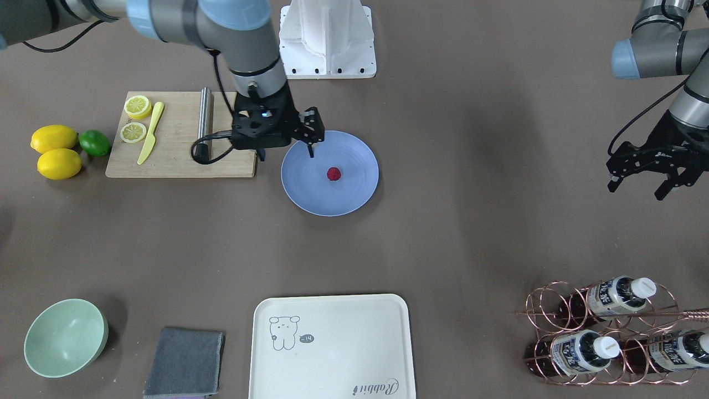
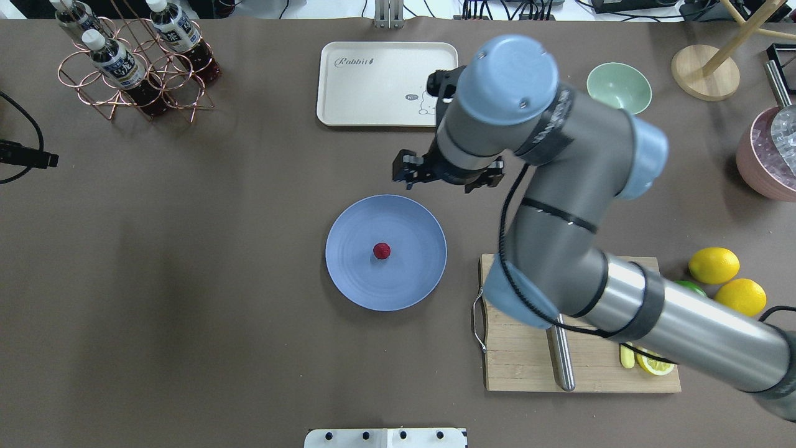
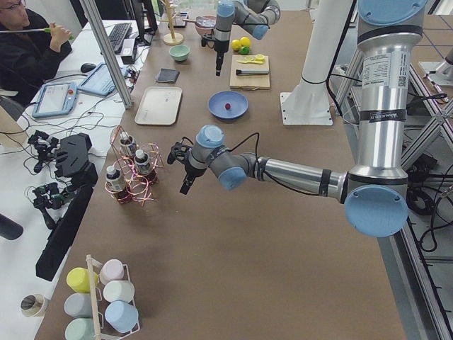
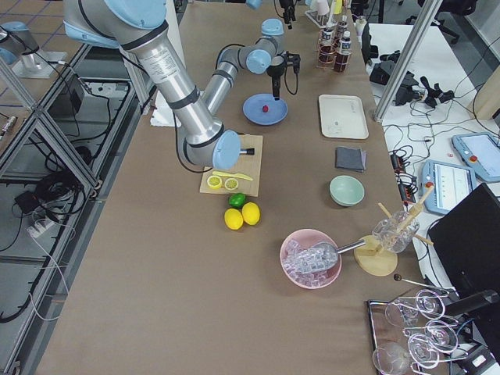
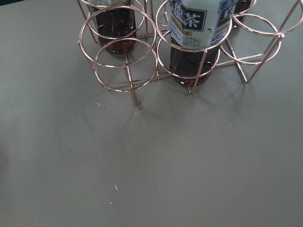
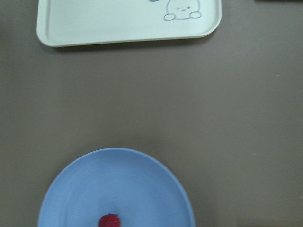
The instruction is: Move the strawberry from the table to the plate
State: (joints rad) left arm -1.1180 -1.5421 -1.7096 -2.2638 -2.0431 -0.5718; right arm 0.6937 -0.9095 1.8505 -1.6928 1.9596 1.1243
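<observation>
The strawberry [image 1: 333, 174] [image 2: 382, 251] [image 6: 110, 221], a small deep-red berry, lies near the middle of the round blue plate [image 1: 310, 185] [image 2: 360, 280] [image 6: 118, 184] on the grey-brown table [image 1: 443, 249]. My right gripper [image 1: 286, 152] [image 2: 448, 178] hangs open and empty above the plate's rim, clear of the berry. My left gripper [image 1: 637, 188] is far off at the table's other side, open and empty, close to the bottle rack [image 5: 189, 56].
A wooden cutting board [image 1: 177, 160] with lemon slices, a yellow knife and a metal rod sits beside the plate. Lemons [image 1: 54, 138] and a lime lie past it. A cream tray [image 1: 332, 349], green bowl [image 1: 65, 338], grey cloth [image 1: 185, 363] and copper bottle rack [image 1: 609, 332] line the far edge.
</observation>
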